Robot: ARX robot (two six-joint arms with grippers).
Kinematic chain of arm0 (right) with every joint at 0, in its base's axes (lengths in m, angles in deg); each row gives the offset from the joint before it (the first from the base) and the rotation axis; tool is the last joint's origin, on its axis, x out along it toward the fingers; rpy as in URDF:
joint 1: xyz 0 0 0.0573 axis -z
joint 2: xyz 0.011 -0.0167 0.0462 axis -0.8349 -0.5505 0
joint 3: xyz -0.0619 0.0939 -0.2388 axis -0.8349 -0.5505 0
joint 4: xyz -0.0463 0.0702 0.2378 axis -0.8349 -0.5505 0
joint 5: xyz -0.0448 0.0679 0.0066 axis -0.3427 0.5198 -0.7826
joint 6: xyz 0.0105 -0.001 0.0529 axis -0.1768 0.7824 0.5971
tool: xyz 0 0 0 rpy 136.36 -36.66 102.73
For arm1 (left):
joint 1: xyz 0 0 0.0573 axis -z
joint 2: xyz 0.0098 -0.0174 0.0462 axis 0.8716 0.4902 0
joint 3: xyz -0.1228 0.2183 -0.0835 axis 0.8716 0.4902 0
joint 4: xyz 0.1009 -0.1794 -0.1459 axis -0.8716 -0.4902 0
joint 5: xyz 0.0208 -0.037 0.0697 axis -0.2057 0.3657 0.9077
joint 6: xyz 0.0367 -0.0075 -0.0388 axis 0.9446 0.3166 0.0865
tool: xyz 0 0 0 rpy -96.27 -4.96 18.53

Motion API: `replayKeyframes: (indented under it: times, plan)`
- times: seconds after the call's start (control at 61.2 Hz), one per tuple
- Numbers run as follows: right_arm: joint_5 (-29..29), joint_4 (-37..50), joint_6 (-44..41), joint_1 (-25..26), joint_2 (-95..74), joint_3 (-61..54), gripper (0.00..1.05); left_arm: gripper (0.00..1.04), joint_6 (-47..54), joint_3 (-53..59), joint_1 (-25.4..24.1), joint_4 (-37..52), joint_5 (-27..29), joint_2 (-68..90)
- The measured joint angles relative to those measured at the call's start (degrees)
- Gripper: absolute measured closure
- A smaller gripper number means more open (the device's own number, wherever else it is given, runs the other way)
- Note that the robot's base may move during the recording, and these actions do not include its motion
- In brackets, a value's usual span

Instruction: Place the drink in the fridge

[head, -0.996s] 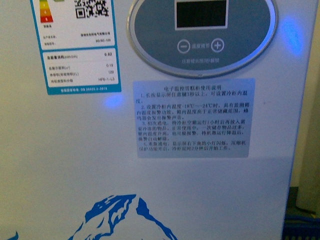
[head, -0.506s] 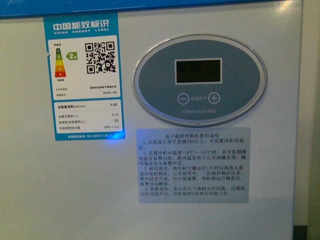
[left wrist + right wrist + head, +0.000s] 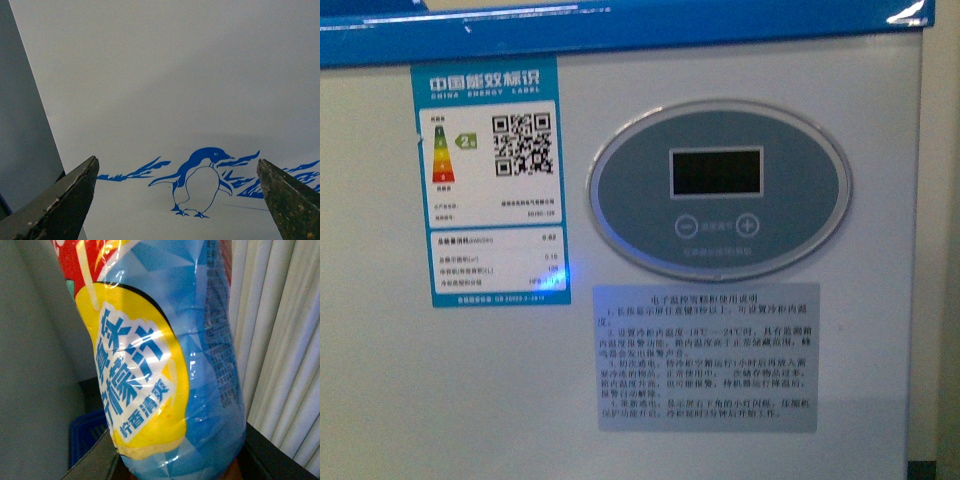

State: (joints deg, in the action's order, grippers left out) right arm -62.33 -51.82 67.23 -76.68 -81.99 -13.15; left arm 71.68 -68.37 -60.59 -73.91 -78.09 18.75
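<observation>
Here left claw (image 3: 176, 162) gapes wide; right claw (image 3: 181, 452) grips drink (image 3: 160, 350).

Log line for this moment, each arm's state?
stage: facing fridge front | left end effector: open, empty, toward penguin graphic | right end effector: shut on drink

The fridge (image 3: 500, 400) front bears an energy label (image 3: 488, 180), control panel (image 3: 718, 203) and sticker (image 3: 705, 357).
</observation>
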Motion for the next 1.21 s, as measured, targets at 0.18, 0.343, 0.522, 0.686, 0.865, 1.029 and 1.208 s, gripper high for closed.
replayKeyframes:
  times: [0.18, 0.343, 0.522, 0.686, 0.865, 1.029, 1.208]
  plan:
    - [0.04, 0.00, -0.13, 0.00, 0.00, -0.02, 0.63, 0.08, 0.00, 0.00, 0.00, 0.00, 0.02, 0.00]
    - [0.04, 0.00, -0.15, 0.00, 0.00, -0.02, 0.63, 0.08, -0.02, 0.00, 0.00, 0.00, 0.00, -0.02]
    - [0.02, 0.02, -0.15, 0.00, 0.00, -0.02, 0.63, 0.08, 0.00, 0.00, 0.00, 0.00, -0.02, -0.02]
    - [0.02, 0.02, -0.17, 0.00, 0.00, -0.02, 0.63, 0.08, 0.00, 0.00, 0.00, 0.00, 0.02, -0.04]
    - [0.00, 0.02, -0.17, 0.00, 0.00, -0.02, 0.63, 0.08, 0.00, 0.00, 0.00, 0.00, 0.00, -0.04]
    - [0.02, 0.09, -0.17, 0.00, 0.02, 0.00, 0.63, 0.08, 0.00, 0.00, 0.00, 0.00, 0.00, -0.04]
    - [0.00, 0.09, -0.17, 0.00, 0.02, 0.00, 0.63, 0.08, -3.74, -1.42, -1.29, -3.78, -4.94, 1.90]
